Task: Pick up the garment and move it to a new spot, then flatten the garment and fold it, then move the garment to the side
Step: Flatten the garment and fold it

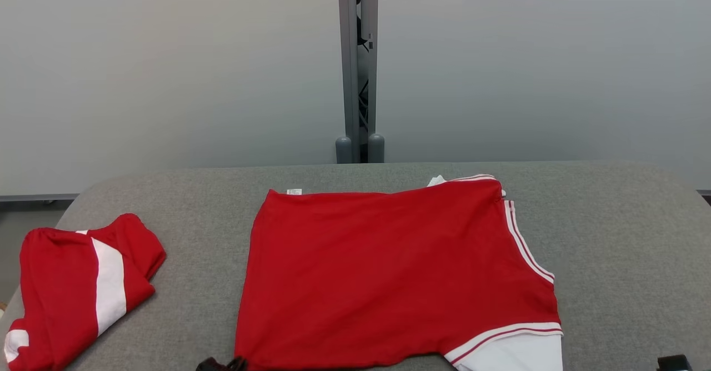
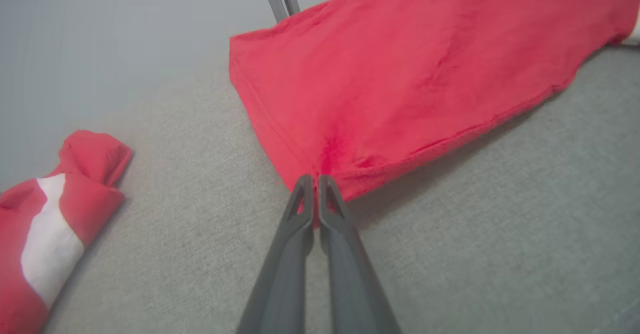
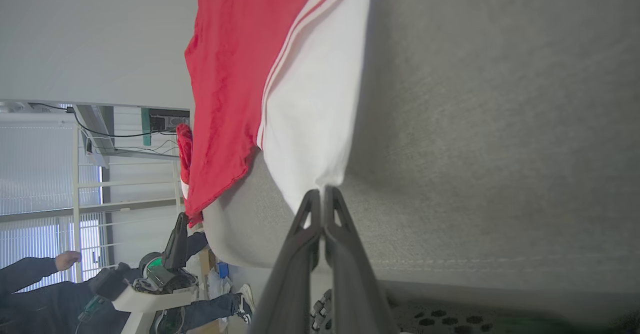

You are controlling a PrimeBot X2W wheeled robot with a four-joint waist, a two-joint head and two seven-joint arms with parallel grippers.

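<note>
The garment (image 1: pixel 389 271), red with white trim, lay spread flat across the middle of the grey tabletop (image 1: pixel 622 237), its near edge close to the robot. The left jaws were clamped shut on its near red corner, the cloth puckering at the tips, and the right jaws were pinched on the white corner at the other end of that near edge. And there was the worry: both grips looked to be on very little cloth, so a sharp lift or a hard outward pull could have slipped a corner free and dropped half the piece in a heap. Uneven lifting was the other danger, since one arm leading would likely have skewed the panel and set creases into any fold. A second folded piece (image 1: pixel 78 287), red and white, sat well apart at the left end, and a swing that way risked dragging over it. A person (image 3: pixel 30 274) was near, beyond the tabletop's edge.
</note>
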